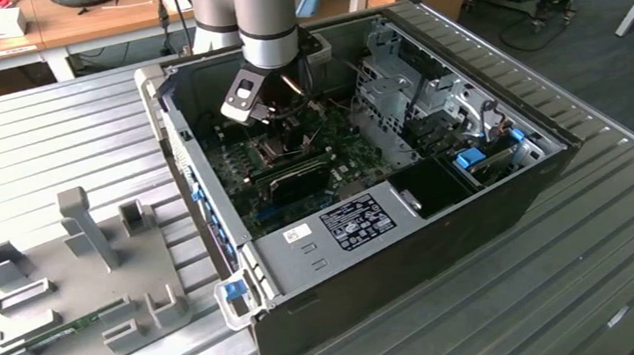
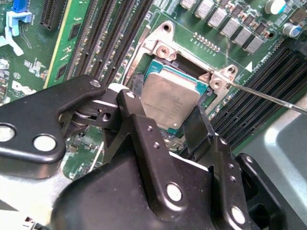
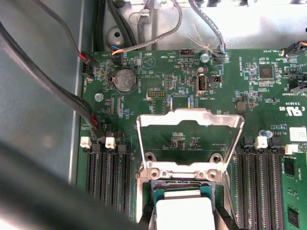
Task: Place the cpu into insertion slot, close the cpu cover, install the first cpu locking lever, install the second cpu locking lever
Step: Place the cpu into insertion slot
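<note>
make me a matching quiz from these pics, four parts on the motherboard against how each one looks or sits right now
Things
1. cpu
2. cpu cover
3. coin battery
4. memory slots

Looks or states
A. long black rows side by side
B. raised open, a metal frame with a large window
C. round dark disc
D. solid silvery square, no window

Pairs: 1-D, 2-B, 3-C, 4-A
</note>
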Robot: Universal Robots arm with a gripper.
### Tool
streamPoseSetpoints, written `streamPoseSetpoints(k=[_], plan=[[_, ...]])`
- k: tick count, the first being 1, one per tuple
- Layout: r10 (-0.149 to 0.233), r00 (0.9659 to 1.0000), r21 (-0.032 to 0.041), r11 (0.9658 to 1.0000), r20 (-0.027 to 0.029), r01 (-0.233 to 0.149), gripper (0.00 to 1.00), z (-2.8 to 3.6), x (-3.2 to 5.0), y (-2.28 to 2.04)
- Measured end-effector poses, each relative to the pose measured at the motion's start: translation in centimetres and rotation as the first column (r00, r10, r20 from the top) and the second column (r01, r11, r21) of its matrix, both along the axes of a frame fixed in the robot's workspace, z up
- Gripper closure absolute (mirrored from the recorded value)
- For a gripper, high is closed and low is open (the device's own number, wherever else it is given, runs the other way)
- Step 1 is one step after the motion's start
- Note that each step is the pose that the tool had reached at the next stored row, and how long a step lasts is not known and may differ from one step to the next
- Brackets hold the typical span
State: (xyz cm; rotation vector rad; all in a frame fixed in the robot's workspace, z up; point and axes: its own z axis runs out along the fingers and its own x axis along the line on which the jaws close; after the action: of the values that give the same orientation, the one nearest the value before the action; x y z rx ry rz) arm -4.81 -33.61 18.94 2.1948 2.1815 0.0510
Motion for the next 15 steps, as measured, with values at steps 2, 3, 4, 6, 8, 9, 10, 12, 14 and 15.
streamPoseSetpoints(k=[2,3,4,6,8,9,10,12,14,15], plan=[[0.0,1.0,0.0,1.0,0.0001,0.0,0.4,0.0,0.0,0.0],[0.0,1.0,0.0001,1.0,0.0001,0.0,0.4,0.0,0.0,0.0],[0.0,1.0,0.0,1.0,0.0,0.0,0.4,0.0,0.0,0.0],[0.0,1.0,0.0,1.0,0.0,0.0,0.4,0.0,0.0,0.0],[-0.001,1.0,0.0,1.0,0.0,0.001,0.4,0.0,0.0,0.0],[-0.001,1.0,0.0,1.0,0.0,0.001,0.4,0.0,0.0,0.0],[-0.001,1.0,0.0,1.0,0.0001,0.001,0.4,0.0,0.0,0.0],[-0.001,1.0,0.0,1.0,0.0,0.001,0.4,0.0,0.0,0.0],[-0.001,1.0,0.0,1.0,0.0,0.001,0.4,0.0,0.0,0.0],[-0.001,1.0,0.0,1.0,0.0,0.001,0.4,0.0,0.0,0.0]])
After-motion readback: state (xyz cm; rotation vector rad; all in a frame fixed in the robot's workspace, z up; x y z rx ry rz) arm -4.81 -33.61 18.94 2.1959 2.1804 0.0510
